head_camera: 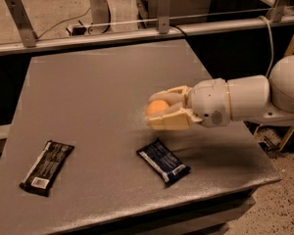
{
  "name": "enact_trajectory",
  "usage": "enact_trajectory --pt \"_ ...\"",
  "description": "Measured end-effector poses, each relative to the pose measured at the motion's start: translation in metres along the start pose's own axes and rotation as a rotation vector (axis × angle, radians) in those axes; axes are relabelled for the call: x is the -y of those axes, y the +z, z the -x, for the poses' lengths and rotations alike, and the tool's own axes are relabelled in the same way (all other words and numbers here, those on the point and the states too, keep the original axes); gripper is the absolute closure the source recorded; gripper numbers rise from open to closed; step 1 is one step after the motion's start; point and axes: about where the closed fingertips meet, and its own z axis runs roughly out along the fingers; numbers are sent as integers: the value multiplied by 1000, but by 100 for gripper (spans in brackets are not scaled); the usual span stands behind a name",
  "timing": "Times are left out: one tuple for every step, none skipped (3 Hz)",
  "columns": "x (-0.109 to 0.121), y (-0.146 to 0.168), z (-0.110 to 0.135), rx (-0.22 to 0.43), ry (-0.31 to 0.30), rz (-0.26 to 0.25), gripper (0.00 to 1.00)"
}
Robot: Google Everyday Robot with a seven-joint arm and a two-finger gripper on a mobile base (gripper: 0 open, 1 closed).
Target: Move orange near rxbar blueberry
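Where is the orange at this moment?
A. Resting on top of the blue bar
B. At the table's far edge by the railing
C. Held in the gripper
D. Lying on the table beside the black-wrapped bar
C: the orange sits clamped between the cream fingers of the gripper, just behind the rxbar blueberry and well right of the black bar.

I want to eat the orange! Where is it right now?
Right of centre in the camera view, the orange is held in the claw over the table, just behind the rxbar blueberry.
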Motion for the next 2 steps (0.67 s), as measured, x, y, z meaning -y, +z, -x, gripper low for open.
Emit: enact_trajectory --pt "-9 12 -20 -16 12 34 100" --pt "-14 22 -34 -40 24 55 100"
